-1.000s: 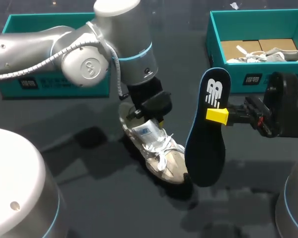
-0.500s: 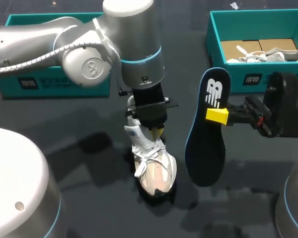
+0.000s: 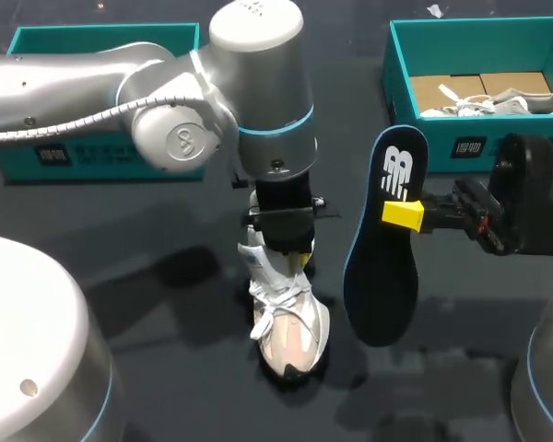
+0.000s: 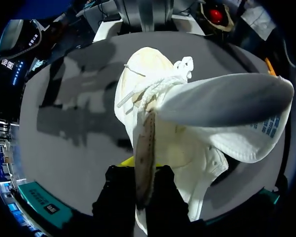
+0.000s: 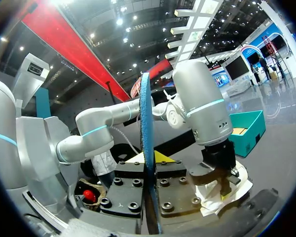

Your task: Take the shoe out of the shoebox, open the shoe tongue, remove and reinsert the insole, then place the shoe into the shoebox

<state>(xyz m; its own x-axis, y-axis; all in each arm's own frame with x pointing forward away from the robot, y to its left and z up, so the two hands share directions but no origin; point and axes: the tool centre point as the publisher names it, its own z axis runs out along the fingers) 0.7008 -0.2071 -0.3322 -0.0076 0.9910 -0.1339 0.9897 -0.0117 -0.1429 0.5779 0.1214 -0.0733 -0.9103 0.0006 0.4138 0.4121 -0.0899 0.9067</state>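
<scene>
Head view: left end effector (image 3: 289, 252) clamped on the collar of the shoe (image 3: 288, 324) at mid-desk (image 3: 184, 387), right end effector (image 3: 403, 214) closed on the upright insole (image 3: 382, 285) just beside it, shoebox (image 3: 438, 147) behind.

Exhibition hall workbench: silver left arm (image 3: 166, 101), right arm (image 3: 535, 198), dark table (image 3: 166, 276), teal shoebox (image 3: 424, 138).

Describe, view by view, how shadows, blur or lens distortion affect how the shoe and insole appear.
Head view: soft shadows fall on the dark table left of the shoe. Left wrist view: the fisheye bulges the shoe, and its part nearest the lens looks oversized and soft. Right wrist view: the insole appears edge-on, as a thin blue strip.
</scene>
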